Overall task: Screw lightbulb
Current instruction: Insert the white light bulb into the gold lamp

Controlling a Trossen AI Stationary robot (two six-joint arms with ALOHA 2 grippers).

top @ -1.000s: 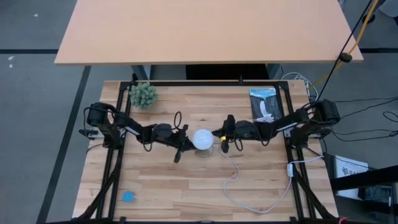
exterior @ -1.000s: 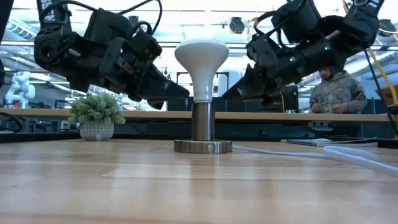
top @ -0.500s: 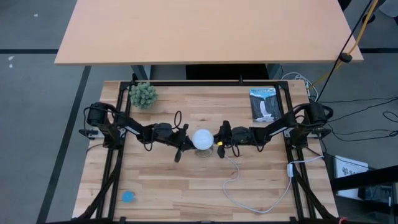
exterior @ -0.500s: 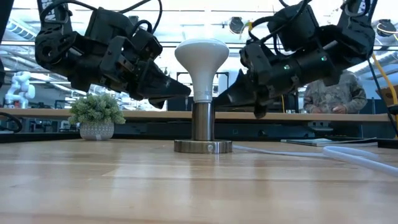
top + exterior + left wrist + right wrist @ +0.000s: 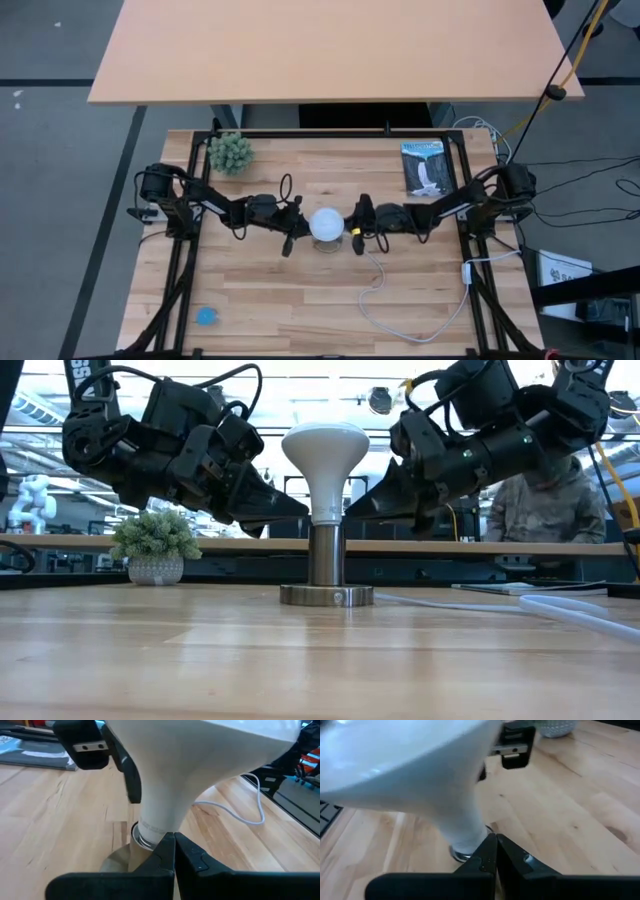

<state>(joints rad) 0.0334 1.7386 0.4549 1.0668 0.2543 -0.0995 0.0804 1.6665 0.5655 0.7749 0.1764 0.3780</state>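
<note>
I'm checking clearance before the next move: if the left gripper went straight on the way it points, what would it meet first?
Most likely the lightbulb: the shut left gripper points at its narrow neck, close ahead.

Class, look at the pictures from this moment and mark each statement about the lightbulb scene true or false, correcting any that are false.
1. The lightbulb stands upright in the metal socket. True.
2. The left gripper holds the bulb in wide-open jaws. False: its jaws are shut, and it sits beside the bulb's neck.
3. The right gripper is on the opposite side of the bulb from the left one. True.
4. The small potted plant lies tipped over beside the socket. False: it stands upright near the table's far left corner.
5. A white cord runs from the socket across the table. True.
</note>
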